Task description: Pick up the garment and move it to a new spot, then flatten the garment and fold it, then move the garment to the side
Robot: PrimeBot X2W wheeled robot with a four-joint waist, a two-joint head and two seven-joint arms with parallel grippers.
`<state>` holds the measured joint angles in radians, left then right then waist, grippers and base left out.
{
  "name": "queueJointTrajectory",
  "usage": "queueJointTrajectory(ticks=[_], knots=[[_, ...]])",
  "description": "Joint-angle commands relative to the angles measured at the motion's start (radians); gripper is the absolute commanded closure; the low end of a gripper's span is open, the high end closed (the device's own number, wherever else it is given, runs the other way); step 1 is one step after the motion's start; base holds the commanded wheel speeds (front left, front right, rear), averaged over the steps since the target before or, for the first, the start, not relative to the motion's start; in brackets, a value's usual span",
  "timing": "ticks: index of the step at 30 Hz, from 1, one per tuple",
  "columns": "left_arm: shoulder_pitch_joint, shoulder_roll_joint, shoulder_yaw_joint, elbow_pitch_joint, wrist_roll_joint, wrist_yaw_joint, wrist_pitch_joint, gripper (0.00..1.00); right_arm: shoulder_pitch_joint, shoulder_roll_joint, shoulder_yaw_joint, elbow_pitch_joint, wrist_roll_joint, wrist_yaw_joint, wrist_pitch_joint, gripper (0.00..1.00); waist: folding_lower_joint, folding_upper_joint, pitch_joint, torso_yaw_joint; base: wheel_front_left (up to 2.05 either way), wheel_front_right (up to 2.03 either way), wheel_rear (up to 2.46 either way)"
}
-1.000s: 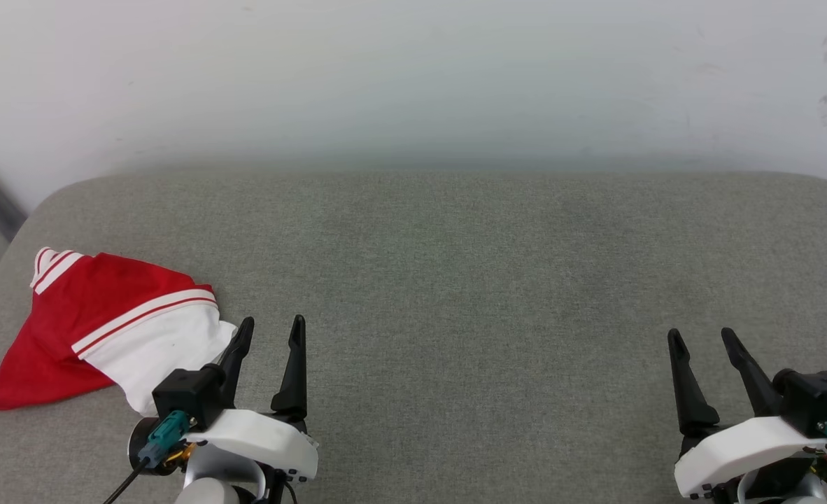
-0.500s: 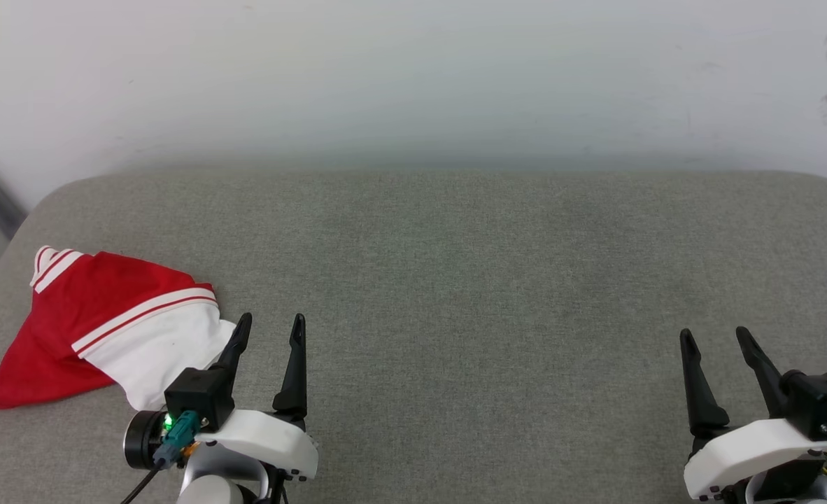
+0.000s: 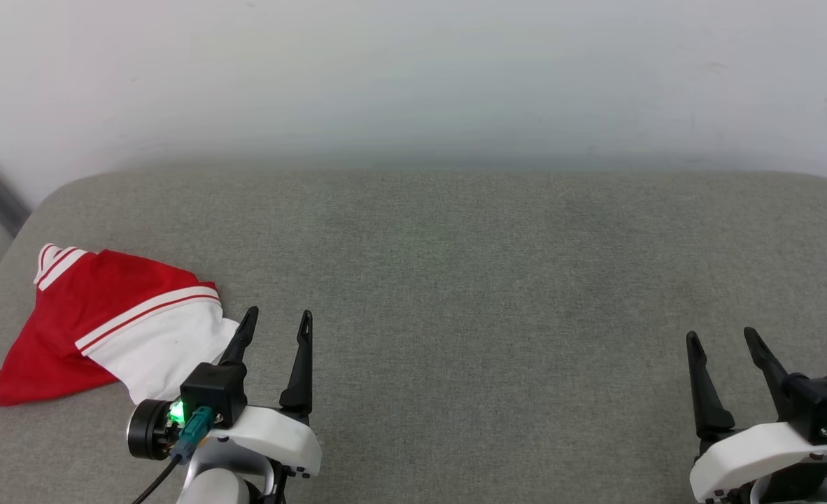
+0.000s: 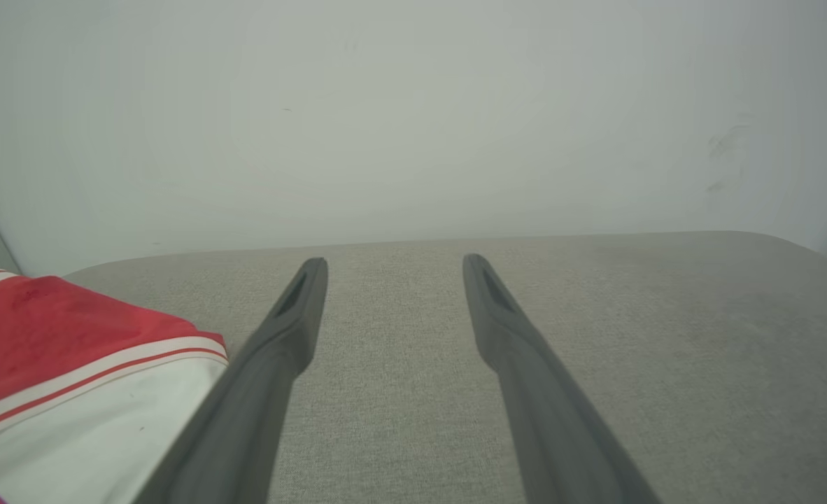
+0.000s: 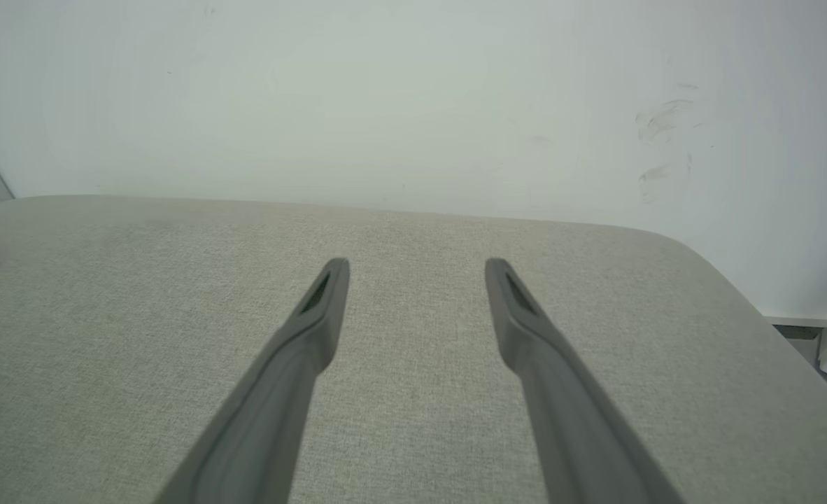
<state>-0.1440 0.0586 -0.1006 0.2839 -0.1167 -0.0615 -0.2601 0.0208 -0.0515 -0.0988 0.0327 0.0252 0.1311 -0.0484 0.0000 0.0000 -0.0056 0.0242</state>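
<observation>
Two grippers sit low at the near side of the grey fabric-covered counter (image 3: 455, 280), their fingers pointing toward the pale wall (image 3: 413, 84). At far left, the garment (image 3: 99, 322) lies crumpled near the counter's rounded left corner, its red body toward that edge and its white sleeve panel with stripe trim facing inward. Just beside it, the left gripper (image 3: 278, 313) angles slightly rightward, jaws fully spread and holding nothing. Its outer finger overlaps the white panel's edge, and I cannot tell whether they touch. A wide bare stretch of counter runs across the middle. The right gripper (image 3: 721, 334) rests near the right edge, jaws likewise parted and empty, well apart from the cloth.
</observation>
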Motion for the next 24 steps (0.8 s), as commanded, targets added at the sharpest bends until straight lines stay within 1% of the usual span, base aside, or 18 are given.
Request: queueJointTrajectory(ticks=[1, 4, 8, 15, 24], knots=[[-0.01, 0.001, -0.002, 0.005, 0.008, 0.001, -0.007, 0.0, 0.004, 0.002, -0.004, -0.004, 0.003, -0.001, -0.005, 0.0, 0.0, 0.0, -0.001, 0.005, 0.0, 0.0, 0.0], [-0.014, 0.0, 0.001, 0.01, 0.001, 0.005, -0.007, 0.0, 0.004, 0.002, -0.008, 0.0, 0.016, -0.001, -0.007, 0.0, 0.0, 0.0, -0.003, 0.022, 0.0, 0.0, 0.0], [-0.024, -0.001, 0.006, 0.017, -0.009, 0.009, -0.006, 0.0, 0.011, 0.002, -0.005, -0.004, 0.023, -0.001, -0.011, 0.0, 0.0, 0.0, -0.003, 0.075, 0.0, 0.0, 0.0], [-0.036, -0.003, 0.027, 0.033, -0.028, 0.022, -0.006, 0.0, -0.003, 0.002, 0.024, -0.015, 0.038, -0.001, -0.006, 0.0, 0.0, 0.0, 0.007, 0.221, 0.0, 0.0, 0.0], [-0.028, 0.015, 0.069, 0.047, -0.044, 0.034, -0.006, 0.0, -0.032, 0.002, 0.074, -0.022, 0.038, -0.001, -0.014, 0.0, 0.0, 0.0, 0.023, 0.403, 0.0, 0.0, 0.0]])
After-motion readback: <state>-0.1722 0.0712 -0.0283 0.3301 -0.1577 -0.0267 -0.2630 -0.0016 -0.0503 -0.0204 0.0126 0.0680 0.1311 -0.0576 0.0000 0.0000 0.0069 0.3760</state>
